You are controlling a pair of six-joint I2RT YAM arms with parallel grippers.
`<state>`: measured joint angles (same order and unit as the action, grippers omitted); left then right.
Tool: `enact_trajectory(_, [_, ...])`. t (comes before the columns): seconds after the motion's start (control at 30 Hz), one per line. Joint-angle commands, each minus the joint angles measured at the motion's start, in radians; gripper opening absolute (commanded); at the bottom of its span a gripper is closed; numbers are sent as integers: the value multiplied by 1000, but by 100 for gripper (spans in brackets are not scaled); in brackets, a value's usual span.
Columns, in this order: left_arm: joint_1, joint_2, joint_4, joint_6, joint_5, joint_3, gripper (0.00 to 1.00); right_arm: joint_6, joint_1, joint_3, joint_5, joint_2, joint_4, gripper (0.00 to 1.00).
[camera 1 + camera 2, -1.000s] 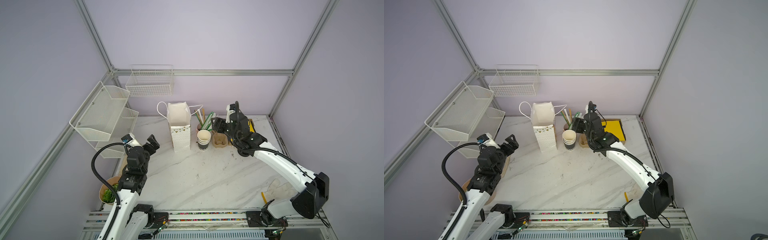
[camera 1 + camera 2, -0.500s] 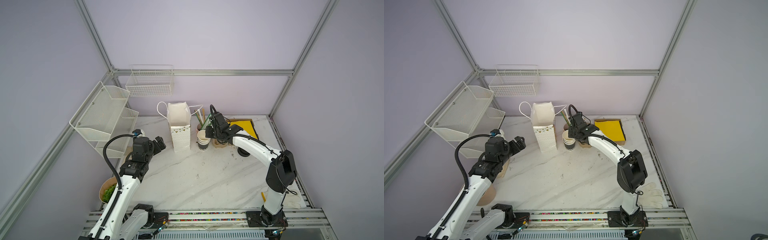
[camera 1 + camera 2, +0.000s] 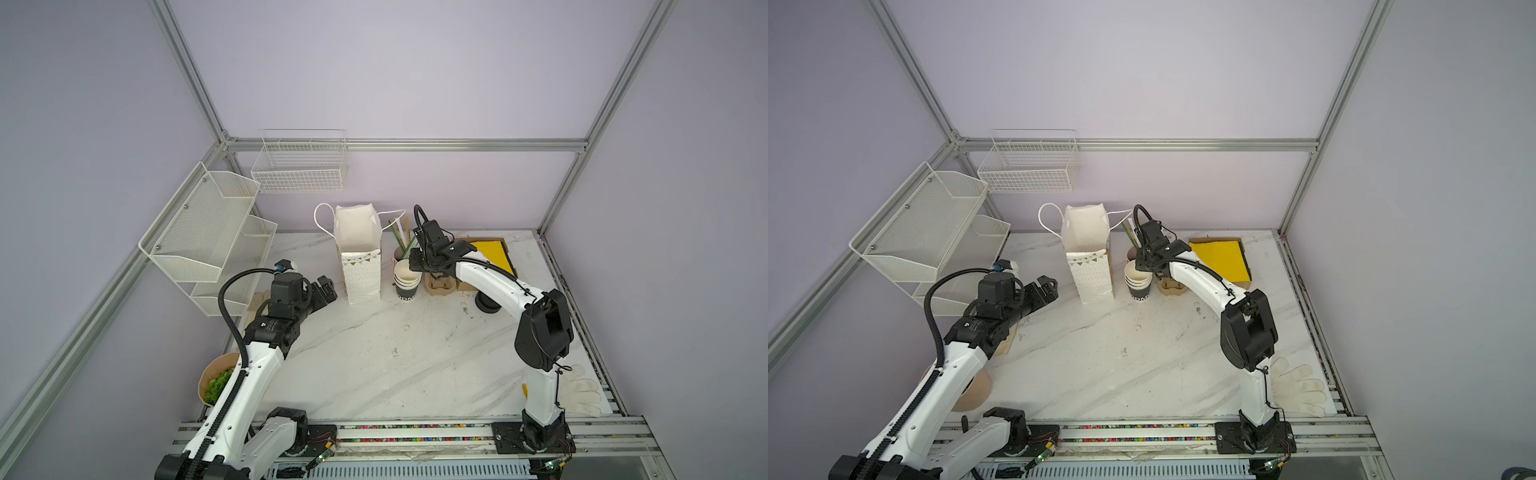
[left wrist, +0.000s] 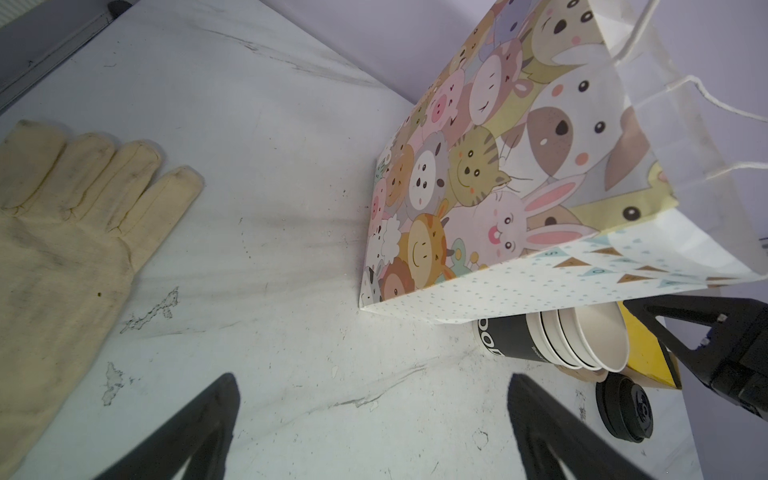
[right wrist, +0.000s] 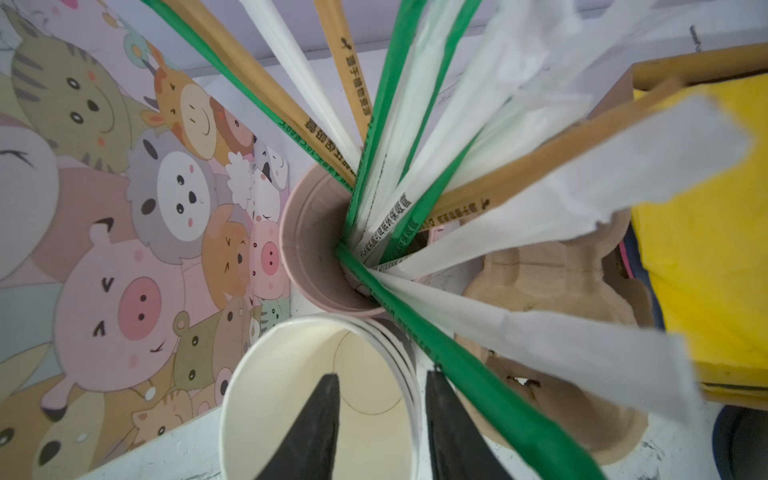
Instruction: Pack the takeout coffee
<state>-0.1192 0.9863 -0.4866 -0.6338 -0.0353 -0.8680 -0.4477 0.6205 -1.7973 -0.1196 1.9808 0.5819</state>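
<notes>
right jaws: part open, narrow, astride the rim of the cup [image 5: 270,395], one finger inside, one outside, not yet pinching; likely set so to peel it off the stack [image 3: 405,291]. cup topmost there, on the desk [image 3: 374,353] at 3 o'clock of the bag [image 3: 360,274]. left jaws: wide, empty, at 9 o'clock of the bag, perhaps to steady it.

Right gripper [image 5: 382,374] now over the cup stack [image 3: 404,272] (jaws narrower, astride the rim); left gripper [image 4: 370,380] nearer bag [image 3: 360,270].
</notes>
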Motion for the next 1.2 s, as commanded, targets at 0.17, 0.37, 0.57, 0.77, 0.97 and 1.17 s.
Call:
enact_trajectory(0.17, [-4, -2, 14, 6, 43, -62, 100, 18, -2, -32, -1, 36, 65, 34])
enact_trajectory(0.37, [-4, -5, 14, 9, 43, -58, 100, 18, -2, -43, 5, 48, 67, 27])
enact_trajectory(0.57, [-3, -5, 14, 11, 44, -57, 100, 17, -2, -43, 9, 52, 67, 12])
enact_trajectory(0.77, [-3, 6, 10, 16, 62, -59, 100, 18, -2, -43, 8, 53, 71, 0])
enact_trajectory(0.97, [-13, 31, 0, 23, 116, -69, 100, 26, 0, -44, 19, 20, 73, 0])
enact_trajectory(1.17, [-77, 71, -53, 15, 123, -113, 100, 35, 1, 74, 77, -72, -37, 0])
